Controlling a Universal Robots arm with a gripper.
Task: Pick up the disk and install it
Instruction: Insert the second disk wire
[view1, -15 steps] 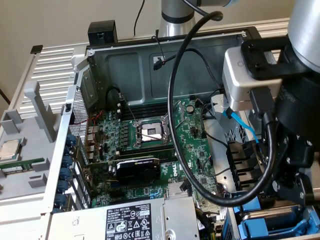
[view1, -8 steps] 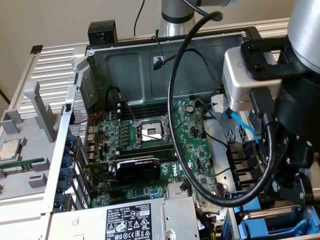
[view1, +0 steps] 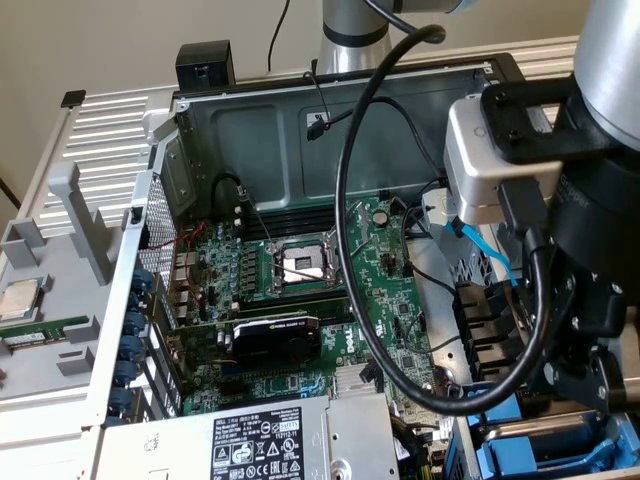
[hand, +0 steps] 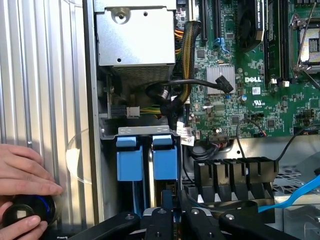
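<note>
gripper (hand: 172, 212): fingers pressed on the disk (hand: 170, 192), held on edge | disk: just beneath the fingertips, in the drive bay beside two blue carriers (hand: 165, 160) | hand (hand: 22, 190) on knob (hand: 22, 212), well apart

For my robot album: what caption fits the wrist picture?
Robot gripper hovering by the blue disk carriers inside an open Dell computer.
</note>
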